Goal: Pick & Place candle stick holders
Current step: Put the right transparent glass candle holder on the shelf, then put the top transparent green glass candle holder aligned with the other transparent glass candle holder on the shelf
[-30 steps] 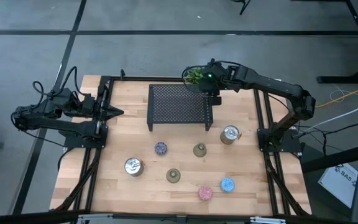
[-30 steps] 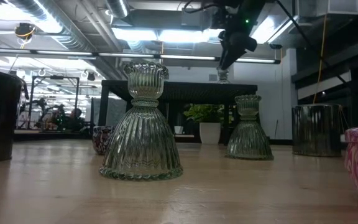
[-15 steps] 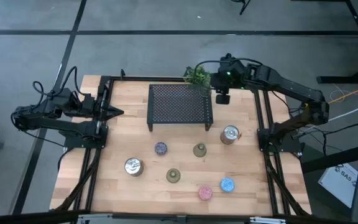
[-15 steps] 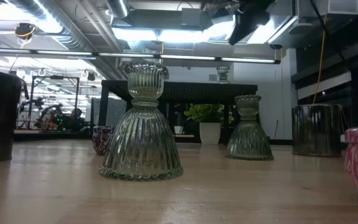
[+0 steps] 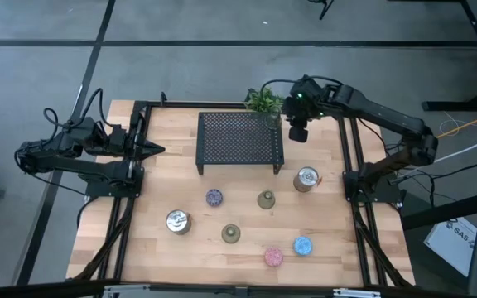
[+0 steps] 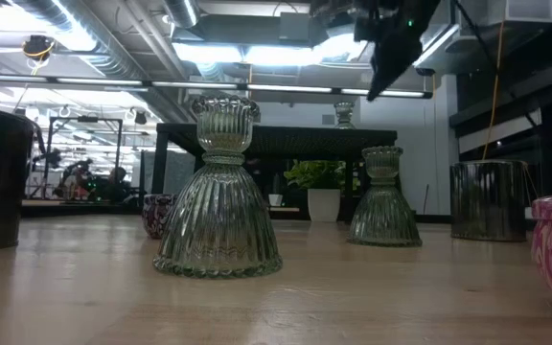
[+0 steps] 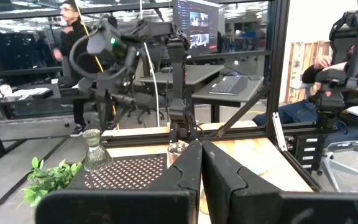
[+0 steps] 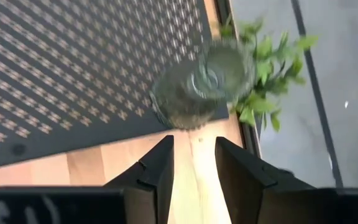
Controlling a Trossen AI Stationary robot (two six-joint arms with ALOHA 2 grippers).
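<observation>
High view has the right gripper (image 5: 298, 132) hanging empty just off the far right corner of the black mesh rack (image 5: 237, 139), beside the small green plant (image 5: 264, 101). On that corner stands one olive-green glass holder (image 8: 199, 84), upright and clear of the gripper; its fingers (image 8: 156, 167) are parted, with bare bench between them. The placing looks deliberate: the rack seems to be the drop-off, and a corner spot leaves the rest of the mesh free for more pieces.

Seven holders wait on the near half of the bench (image 5: 156, 190): the silver holder (image 5: 306, 179) nearest the right arm, a second silver one (image 5: 177, 221), two more olive cups (image 5: 266, 199), then the purple holder (image 5: 214, 197), pink holder (image 5: 273, 257) and blue holder (image 5: 302, 245). All stand well apart, so none blocks another.

Left gripper (image 5: 151, 150) waits at the left edge, fingers pressed together, holding nothing.

Plant and placed cup crowd that far corner; a low swing could topple the cup.
</observation>
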